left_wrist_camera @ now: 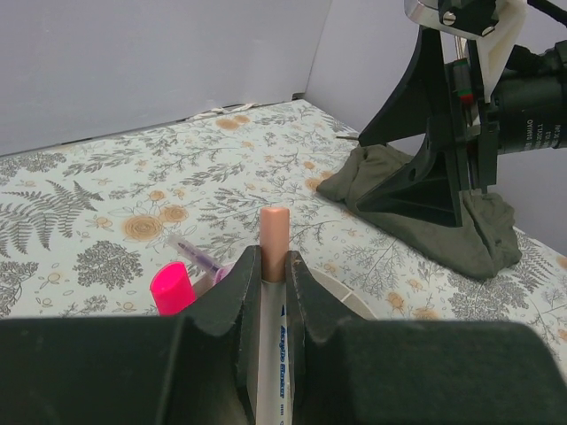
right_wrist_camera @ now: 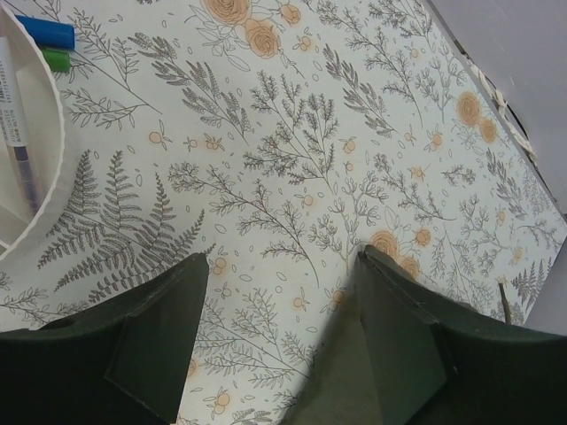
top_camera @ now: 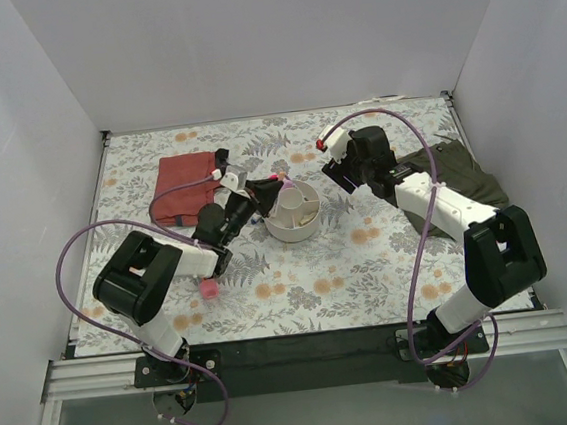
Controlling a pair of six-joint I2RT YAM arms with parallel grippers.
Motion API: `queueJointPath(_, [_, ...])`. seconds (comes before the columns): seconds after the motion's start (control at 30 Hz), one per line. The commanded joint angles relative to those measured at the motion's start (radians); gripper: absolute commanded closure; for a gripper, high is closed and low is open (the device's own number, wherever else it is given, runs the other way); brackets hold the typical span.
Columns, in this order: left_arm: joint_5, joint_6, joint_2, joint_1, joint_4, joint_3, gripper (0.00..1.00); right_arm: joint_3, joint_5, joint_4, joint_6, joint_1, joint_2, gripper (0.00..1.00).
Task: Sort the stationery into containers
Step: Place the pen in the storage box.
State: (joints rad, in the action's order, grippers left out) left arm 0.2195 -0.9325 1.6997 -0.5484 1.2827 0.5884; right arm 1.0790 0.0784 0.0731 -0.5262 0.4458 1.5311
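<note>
Floral-print table point(top_camera: 368, 255) took up the whole floor of the white-walled cell. Olive-green cloth point(top_camera: 474, 182) lay crumpled at the right edge, partly under the right arm. Rust-red cloth point(top_camera: 183, 187) lay folded at the far left.

Round white organiser point(top_camera: 310, 228) sat mid-table, between the two arms, central cup upright.

Right gripper point(top_camera: 338, 174) hung just right of the organiser and a bit farther back. Its jaws stood wide apart with nothing between them, table print, the green cloth's edge and part of the organiser showing in the wrist view point(right_wrist_camera: 283, 261).

Left gripper point(top_camera: 261, 190) was at the organiser's far-left rim. Its jaws were narrow, pinched on a peach-capped pen point(left_wrist_camera: 274, 239): white barrel with blue print, cap poking out past the fingertips point(left_wrist_camera: 241, 292).

In the left wrist view, a pink cap point(left_wrist_camera: 171, 288) stuck up just left of the held pen, with a thin clear-purple pen point(left_wrist_camera: 198, 258) beside it. A sliver of white rim showed to the right below the fingers.

In the right wrist view, a white pen point(right_wrist_camera: 18, 124) lay inside the organiser. A blue-capped pen point(right_wrist_camera: 49, 32) and a green-capped pen point(right_wrist_camera: 58, 60) were at its rim; can't tell whether inside or outside.

A small pink item point(top_camera: 209, 289) lay loose on the table near the left arm, well apart from the organiser.
</note>
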Motion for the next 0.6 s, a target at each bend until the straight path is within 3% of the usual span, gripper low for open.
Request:
queueJointPath(0.0, [-0.032,-0.022,-0.011,-0.002,0.063,-0.021,0.85,0.041,-0.002,-0.032,0.012,-0.004,0.004,0.24])
queueJointPath(0.03, [-0.032,-0.022,-0.015,-0.002,0.061,-0.019,0.74,0.041,-0.002,-0.03,0.011,-0.002,0.004,0.24])
queueJointPath(0.13, [-0.032,-0.014,-0.018,-0.002,0.055,-0.022,0.64,0.035,0.0,-0.03,0.009,-0.002,0.003,0.24])
queueJointPath(0.33, [-0.04,0.006,-0.058,-0.001,0.027,-0.032,0.62,0.032,-0.002,-0.039,0.005,-0.002,0.001,0.24])
queueJointPath(0.43, [-0.092,0.089,-0.149,-0.001,-0.037,-0.006,0.59,0.024,-0.006,-0.048,0.006,-0.002,-0.002,0.24])
queueJointPath(0.5, [-0.164,0.167,-0.224,0.004,-0.106,0.017,0.43,0.021,-0.006,-0.053,0.005,-0.004,-0.008,0.24])
queueJointPath(0.57, [-0.167,0.199,-0.291,0.042,-0.231,0.068,0.38,0.016,-0.005,-0.059,0.0,-0.002,-0.011,0.24])
